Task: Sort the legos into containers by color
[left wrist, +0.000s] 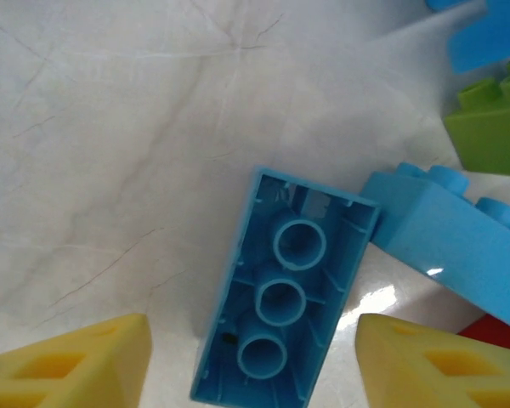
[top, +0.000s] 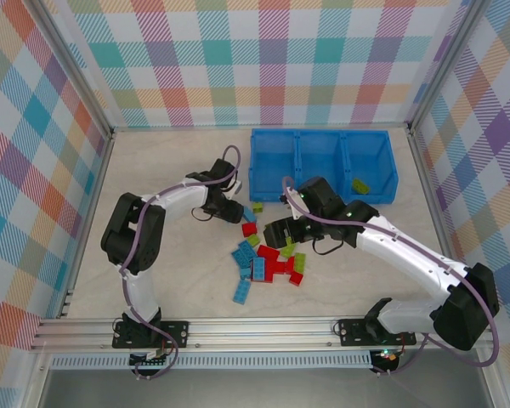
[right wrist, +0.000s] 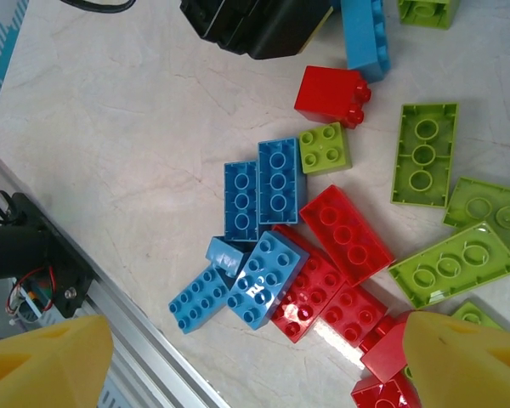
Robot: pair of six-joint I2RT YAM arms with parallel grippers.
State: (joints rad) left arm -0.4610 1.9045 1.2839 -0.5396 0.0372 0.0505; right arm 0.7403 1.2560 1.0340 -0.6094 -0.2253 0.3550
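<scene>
Top external: the blue bin point(top: 257, 161) stands at the tabletop's point(top: 161, 170) far edge, right of centre, with one lime brick point(top: 359, 185) in its right compartment. The loose legos point(top: 268, 263) lie mid-tabletop. The left claw point(top: 235, 211) is low at the far-left fringe of the pile, and the right claw point(top: 276, 231) is over its far side.

Left wrist: the left claw point(left wrist: 255, 365) has its jaws apart, straddling an upturned light blue brick point(left wrist: 285, 297). Neither of the yellow fingertips point(left wrist: 85, 361) touches it. The brick lies skewed to the jaws, and a second blue brick point(left wrist: 450, 246) touches its far right corner. A clean pick likely means squaring the wrist to the long walls, closing on them evenly, then lifting straight up so the neighbour is not dragged.

Right wrist: the right claw point(right wrist: 255, 357) hangs with jaws wide apart and holding nothing, above mixed red, blue and lime bricks. It would best wait clear of the left arm's path to the bin.
</scene>
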